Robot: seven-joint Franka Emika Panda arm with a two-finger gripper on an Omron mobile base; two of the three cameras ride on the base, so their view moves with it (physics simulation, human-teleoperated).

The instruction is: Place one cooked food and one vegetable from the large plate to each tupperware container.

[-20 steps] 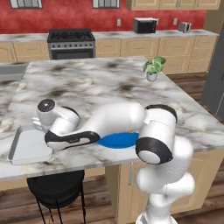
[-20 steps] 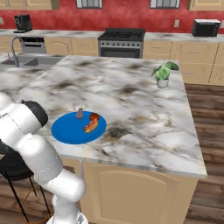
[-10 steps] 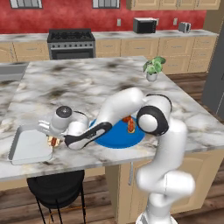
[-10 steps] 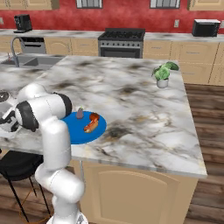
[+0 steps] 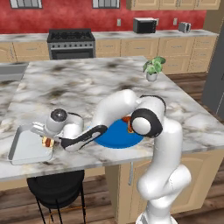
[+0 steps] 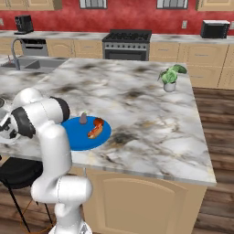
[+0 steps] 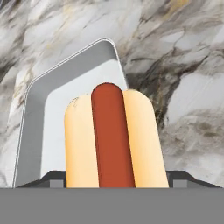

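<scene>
My gripper (image 5: 47, 143) is shut on a hot dog (image 5: 45, 141) and holds it just over the right end of a light grey tupperware container (image 5: 22, 151) at the counter's front left. In the hand view the hot dog (image 7: 114, 138) sits between the fingertips (image 7: 51, 178), with the tupperware container's (image 7: 48, 98) rim and floor behind it. To the right lies the large plate (image 5: 114, 136), bright blue, partly behind my forearm. On the large plate (image 6: 73, 137) rest another hot dog (image 6: 95, 129) and a small grey-brown vegetable (image 6: 83, 119).
A potted plant (image 5: 153, 70) stands at the island's far right. A black stool (image 5: 57, 189) sits below the front edge under the tray. The sink (image 6: 27, 64) is at the far left, and the stove (image 5: 70, 41) is on the back wall.
The arm has unfolded, its elbow rising off the counter and uncovering the blue plate. The hand has stayed at the tray's right end with the hot dog, edging slightly left.
</scene>
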